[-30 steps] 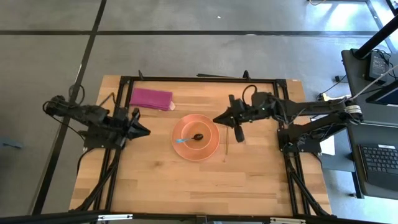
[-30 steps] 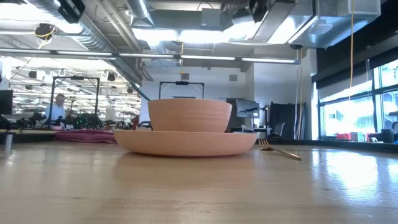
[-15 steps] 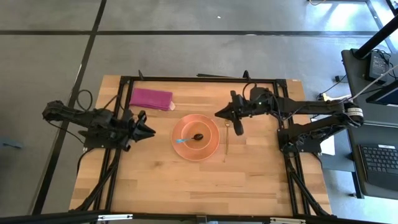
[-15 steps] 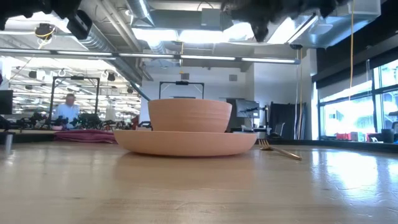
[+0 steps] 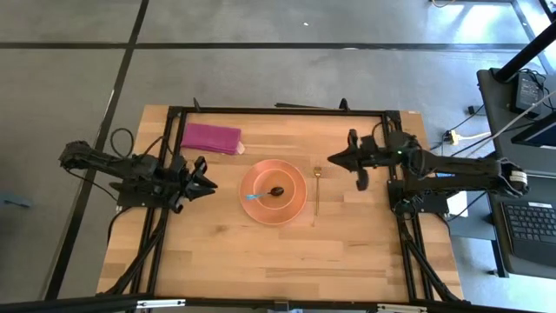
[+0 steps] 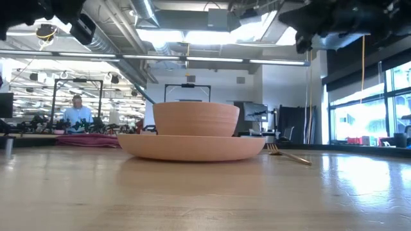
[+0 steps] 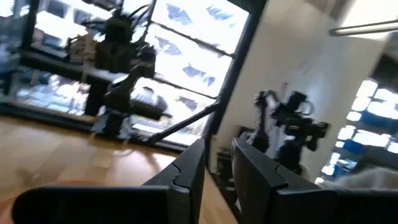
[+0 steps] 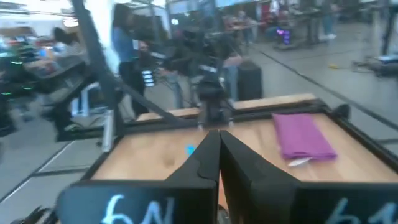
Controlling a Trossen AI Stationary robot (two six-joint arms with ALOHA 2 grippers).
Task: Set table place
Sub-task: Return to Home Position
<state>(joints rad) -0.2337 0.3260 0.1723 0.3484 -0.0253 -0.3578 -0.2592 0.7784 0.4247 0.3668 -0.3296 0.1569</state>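
A salmon bowl [image 5: 276, 187] stands on a matching plate [image 5: 295, 205] at the middle of the light-wood table [image 5: 261, 261]. A blue spoon [image 5: 254, 196] lies in the bowl. A gold fork [image 5: 317, 193] lies flat on the table just right of the plate. A folded purple napkin [image 5: 211, 137] lies at the far left. My left gripper [image 5: 213, 184] hovers left of the plate, slightly open and empty. My right gripper [image 5: 331, 157] hovers above the table, just right of the fork, shut and empty.
A black rail frame [image 5: 278, 110] edges the table. In the low view the bowl [image 6: 196, 119], the plate [image 6: 192, 146] and the fork [image 6: 289, 154] stand mid-table, with bare wood toward the near edge. A person [image 6: 77, 114] shows in the room behind.
My right gripper has drawn back from beside the plate toward the table's right edge, staying shut and empty. The bowl, plate, fork and napkin have stayed where they were.
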